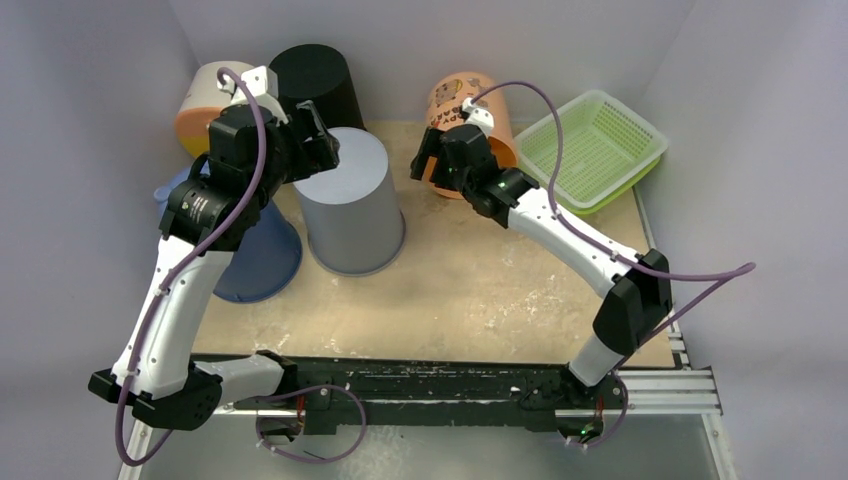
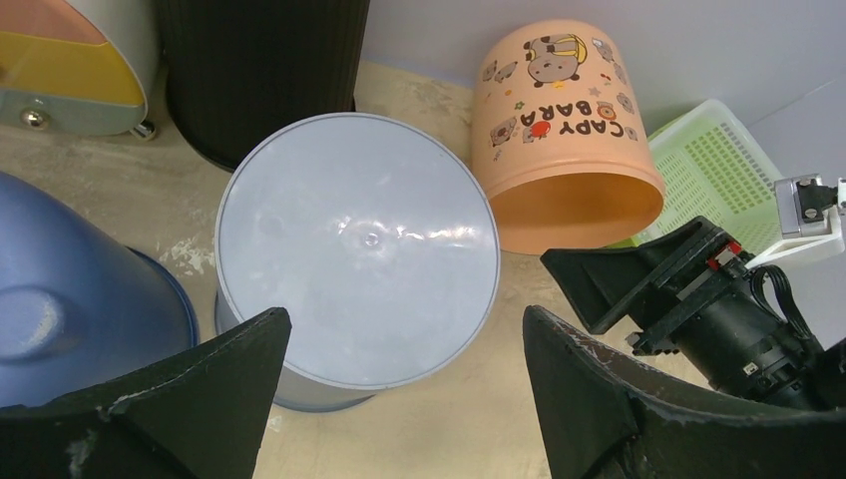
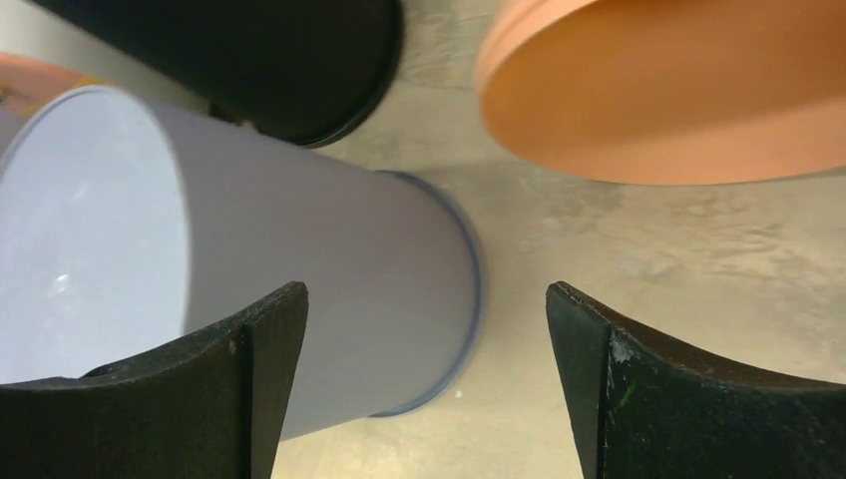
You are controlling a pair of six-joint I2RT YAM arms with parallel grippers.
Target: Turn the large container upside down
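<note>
A large grey container stands upside down mid-table, its closed base facing up; it also shows in the left wrist view and the right wrist view. My left gripper hovers over its far left top, open and empty. My right gripper is open and empty, well above the table between the grey container and an orange capybara bucket that lies on its side with its mouth toward the front.
A black bucket stands upside down at the back. A blue bucket is upside down at the left. A cream and orange bin sits back left. A green mesh basket is at the right. Walls enclose the table.
</note>
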